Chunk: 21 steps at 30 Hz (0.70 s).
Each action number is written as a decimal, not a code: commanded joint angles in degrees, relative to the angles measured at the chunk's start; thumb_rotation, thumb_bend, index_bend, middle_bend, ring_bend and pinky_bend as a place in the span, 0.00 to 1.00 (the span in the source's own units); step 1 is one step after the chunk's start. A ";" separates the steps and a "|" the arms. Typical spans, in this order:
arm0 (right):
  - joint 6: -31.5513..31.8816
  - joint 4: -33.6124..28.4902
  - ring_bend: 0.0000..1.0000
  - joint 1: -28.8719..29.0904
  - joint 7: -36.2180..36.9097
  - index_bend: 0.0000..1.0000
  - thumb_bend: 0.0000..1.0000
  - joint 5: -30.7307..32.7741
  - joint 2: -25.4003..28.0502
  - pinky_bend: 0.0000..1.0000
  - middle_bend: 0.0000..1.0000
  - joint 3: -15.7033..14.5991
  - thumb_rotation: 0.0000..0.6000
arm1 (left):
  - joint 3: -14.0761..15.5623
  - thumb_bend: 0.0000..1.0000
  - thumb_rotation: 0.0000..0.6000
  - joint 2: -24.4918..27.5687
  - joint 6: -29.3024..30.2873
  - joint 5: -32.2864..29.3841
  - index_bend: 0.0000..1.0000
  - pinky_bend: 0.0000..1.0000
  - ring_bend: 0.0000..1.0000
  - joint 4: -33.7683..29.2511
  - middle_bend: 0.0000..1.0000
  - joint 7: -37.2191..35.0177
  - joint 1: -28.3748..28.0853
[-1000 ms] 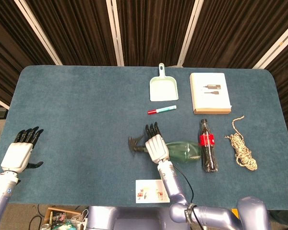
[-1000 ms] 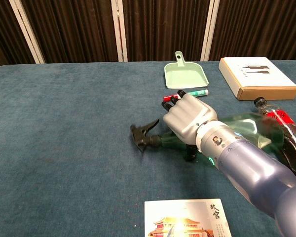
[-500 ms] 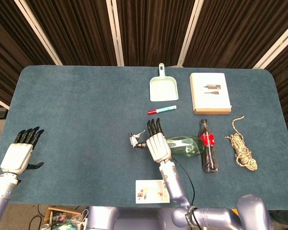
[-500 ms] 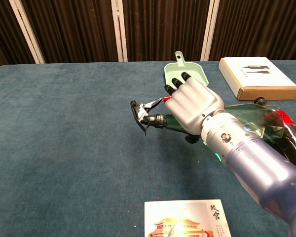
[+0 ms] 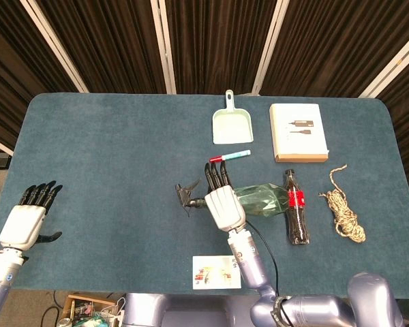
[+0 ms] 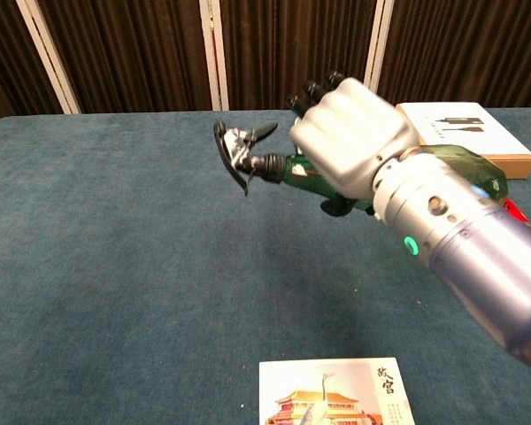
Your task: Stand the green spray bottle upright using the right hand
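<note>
Right hand (image 6: 350,133) grips one translucent green spray bottle (image 5: 259,199), black trigger nozzle (image 6: 237,150) raised off blue felt table (image 5: 109,157). Left hand (image 5: 28,216) spread, empty.

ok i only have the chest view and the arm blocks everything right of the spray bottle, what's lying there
observer: a cola bottle lies flat, close by the base of the green spray bottle that the right hand grips; I cannot tell if they touch.
operator: anything further right
observer: a coil of rope, beyond the cola bottle and apart from it.
operator: and the left hand
observer: the left hand is at the near left edge of the table, fingers spread, holding nothing.
</note>
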 commanded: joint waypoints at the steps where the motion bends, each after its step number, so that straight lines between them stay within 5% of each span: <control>1: 1.18 -5.01 0.00 -1.35 15.07 0.90 0.56 -5.58 3.60 0.11 0.11 1.60 1.00 | 0.17 0.01 1.00 -0.03 0.05 0.19 0.01 0.00 0.00 -0.09 0.00 0.10 0.03; 11: 2.95 -10.65 0.00 -6.15 61.30 0.93 0.55 -13.21 7.48 0.15 0.13 4.28 1.00 | 0.72 0.01 1.00 0.25 -0.51 1.15 0.01 0.00 0.00 -0.29 0.00 -1.31 -0.34; 16: 6.97 -4.00 0.00 -8.84 84.56 0.94 0.55 -18.38 6.40 0.16 0.14 3.46 1.00 | 0.71 0.01 1.00 0.03 -0.92 1.07 0.01 0.00 0.00 0.38 0.00 -1.91 -0.60; 21: 10.82 4.53 0.00 -9.92 97.45 0.93 0.55 -19.62 2.26 0.16 0.14 4.46 1.00 | 0.66 0.01 1.00 -0.19 -1.10 0.73 0.01 0.00 0.00 0.67 0.00 -1.63 -0.71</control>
